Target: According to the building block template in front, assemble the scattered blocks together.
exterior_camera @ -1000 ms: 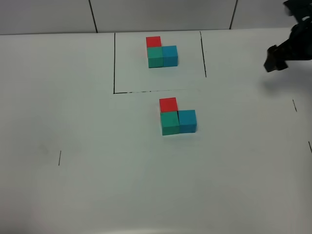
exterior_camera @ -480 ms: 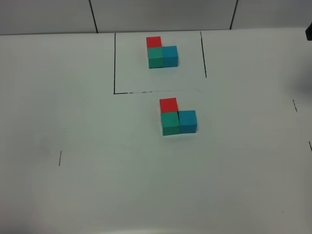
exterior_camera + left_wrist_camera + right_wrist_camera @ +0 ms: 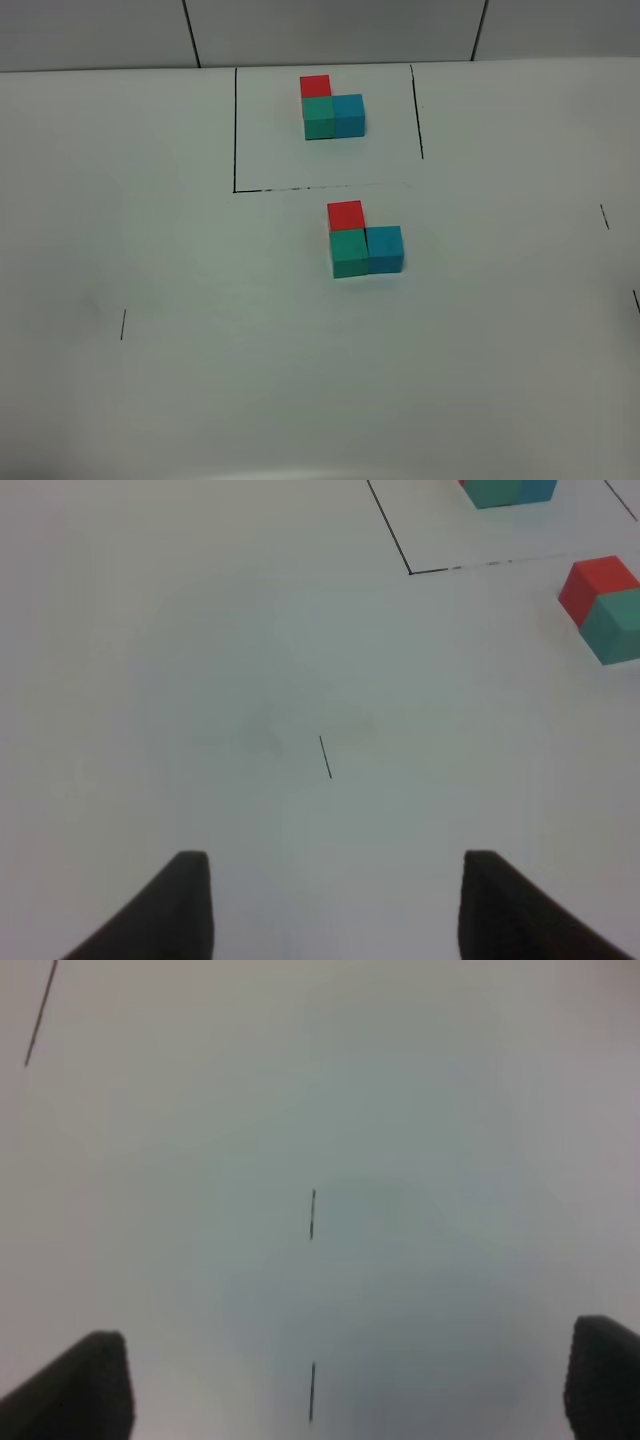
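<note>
Scattered blocks, three matte cubes, sit joined in an L on the white worktop [image 3: 150, 240], just in front of the black-lined frame: the red cube [image 3: 345, 214] farthest back, the teal-green cube [image 3: 349, 252] touching its near side, the blue cube [image 3: 384, 248] touching the teal-green one on the right. The building block template [image 3: 331, 108] inside the frame shows the same L, pointing the same way. The left pincer [image 3: 335, 905] has its fingers spread wide, holding nothing, above bare worktop. The right pincer [image 3: 345, 1385] is also spread wide and empty, above short black marks.
</note>
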Controlling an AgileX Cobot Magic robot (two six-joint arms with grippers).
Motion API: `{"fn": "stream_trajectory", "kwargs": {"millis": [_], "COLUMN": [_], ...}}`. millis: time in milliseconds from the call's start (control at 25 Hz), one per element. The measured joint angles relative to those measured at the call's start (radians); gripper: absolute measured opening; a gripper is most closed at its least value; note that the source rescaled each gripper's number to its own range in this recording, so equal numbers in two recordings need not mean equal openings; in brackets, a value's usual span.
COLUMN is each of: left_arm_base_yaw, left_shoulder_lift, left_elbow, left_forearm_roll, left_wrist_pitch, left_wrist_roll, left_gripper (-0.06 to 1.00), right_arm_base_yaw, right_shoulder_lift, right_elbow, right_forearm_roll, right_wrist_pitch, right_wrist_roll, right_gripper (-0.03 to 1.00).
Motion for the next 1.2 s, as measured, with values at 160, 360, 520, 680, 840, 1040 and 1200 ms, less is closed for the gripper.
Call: {"fn": "stream_trajectory", "kwargs": {"millis": [160,360,520,680,840,1040,1200], "left_arm_base_yaw": [0.000,0.000,0.000,0.000,0.000,0.000,0.000], "left_shoulder_lift": [0.000,0.000,0.000,0.000,0.000,0.000,0.000], "left_elbow": [0.000,0.000,0.000,0.000,0.000,0.000,0.000], "left_forearm_roll": [0.000,0.000,0.000,0.000,0.000,0.000,0.000], "left_wrist_pitch": [0.000,0.000,0.000,0.000,0.000,0.000,0.000], "left_wrist_roll": [0.000,0.000,0.000,0.000,0.000,0.000,0.000], "left_gripper": [0.22,0.22,0.22,0.22,0.22,0.22,0.22], "right_arm_base_yaw": [-0.038,-0.039,-0.023,-0.016,0.017,0.044,0.087], "right_shoulder_lift": [-0.214,-0.426,-0.540,-0.642,-0.730,-0.825,-0.890], "right_elbow": [0.134,0.237,0.298,0.323,0.323,0.326,0.339], "right_forearm_roll": [0.003,0.007,0.034,0.044,0.054,0.044,0.008], "right_wrist_pitch": [0.084,0.160,0.202,0.233,0.248,0.318,0.340], "right_wrist_roll": [0.022,0.077,0.084,0.085,0.084,0.084,0.086], "right_gripper": [0.87,0.87,0.87,0.87,0.87,0.87,0.87]}}
